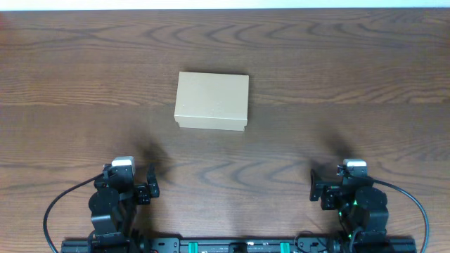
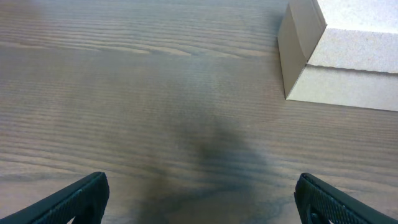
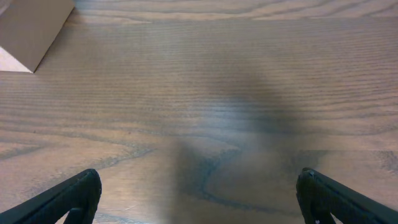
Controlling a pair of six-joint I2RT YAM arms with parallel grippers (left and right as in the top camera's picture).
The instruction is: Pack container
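Note:
The container (image 1: 211,100) is a plain tan cardboard box with its flap lid shut, lying on the wooden table a little left of centre. It also shows at the top right of the left wrist view (image 2: 339,53) and as a corner at the top left of the right wrist view (image 3: 31,28). My left gripper (image 1: 144,184) sits near the front edge, well short of the box, open and empty (image 2: 202,193). My right gripper (image 1: 322,188) sits at the front right, open and empty (image 3: 199,193). No other items show.
The dark wooden table (image 1: 337,84) fills the view. The arm bases and a rail (image 1: 225,246) run along the front edge.

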